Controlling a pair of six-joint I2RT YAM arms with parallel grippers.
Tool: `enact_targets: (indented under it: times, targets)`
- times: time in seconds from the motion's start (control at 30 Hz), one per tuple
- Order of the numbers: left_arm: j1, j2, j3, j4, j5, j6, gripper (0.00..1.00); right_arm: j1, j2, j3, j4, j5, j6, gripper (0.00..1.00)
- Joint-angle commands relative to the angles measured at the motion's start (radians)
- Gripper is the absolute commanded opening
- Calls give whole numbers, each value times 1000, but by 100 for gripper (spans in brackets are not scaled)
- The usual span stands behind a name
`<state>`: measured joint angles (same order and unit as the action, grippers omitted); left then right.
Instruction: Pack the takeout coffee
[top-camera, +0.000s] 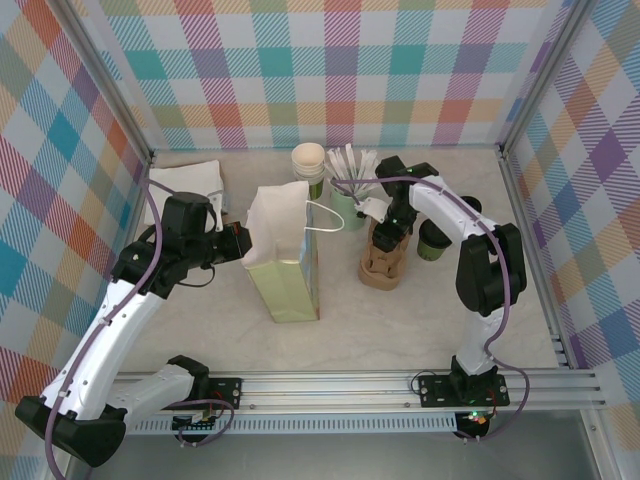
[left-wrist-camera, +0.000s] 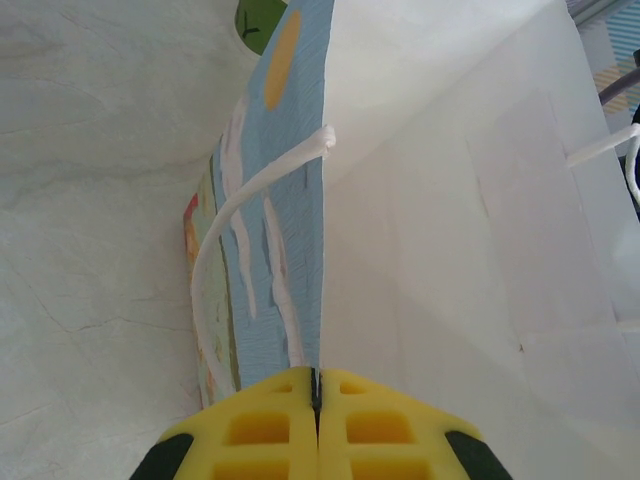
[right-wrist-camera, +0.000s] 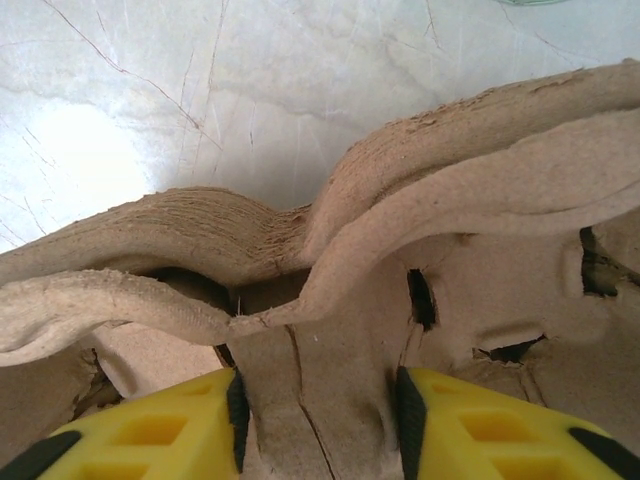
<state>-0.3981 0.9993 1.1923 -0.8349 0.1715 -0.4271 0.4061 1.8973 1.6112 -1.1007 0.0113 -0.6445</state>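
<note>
top: left gripper (top-camera: 243, 243) pinched paper bag (top-camera: 285, 270) rim; takeout coffee (top-camera: 432, 242) w/ black lid stood just rt of pulp carrier stack (top-camera: 380, 268). left wrist: jaws clenched on bag wall. right wrist: right gripper (right-wrist-camera: 318, 400) grasped a ridge of the pulp carrier stack.

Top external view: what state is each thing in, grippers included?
paper bag: upright, mouth open, one wall pinched.
left gripper: shut on the paper bag's wall.
cup carriers: stacked on the table.
right gripper: shut on the cup carriers' middle ridge.
takeout coffee: upright, dark lid apparently on, outside the bag.
cup stack: upright, lidless.
stirrer cup: upright, stirrers inside.
</note>
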Motion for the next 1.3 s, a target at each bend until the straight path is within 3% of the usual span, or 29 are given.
enact_targets:
  times: [0.0, 0.17, 0.73, 1.27]
  targets:
    - [-11, -1, -7, 25, -4, -4, 0, 6, -19, 7, -38, -21, -7, 40]
    - [-12, -4, -9, 23, -6, -4, 0, 5, -41, 8, -38, -22, -6, 35]
    - [-12, 5, -7, 28, -3, 2, 0, 5, -105, 41, -62, -69, -6, 33]
    - [-13, 7, -5, 29, -4, 16, 0, -12, -345, -33, -15, -173, 50, 29]
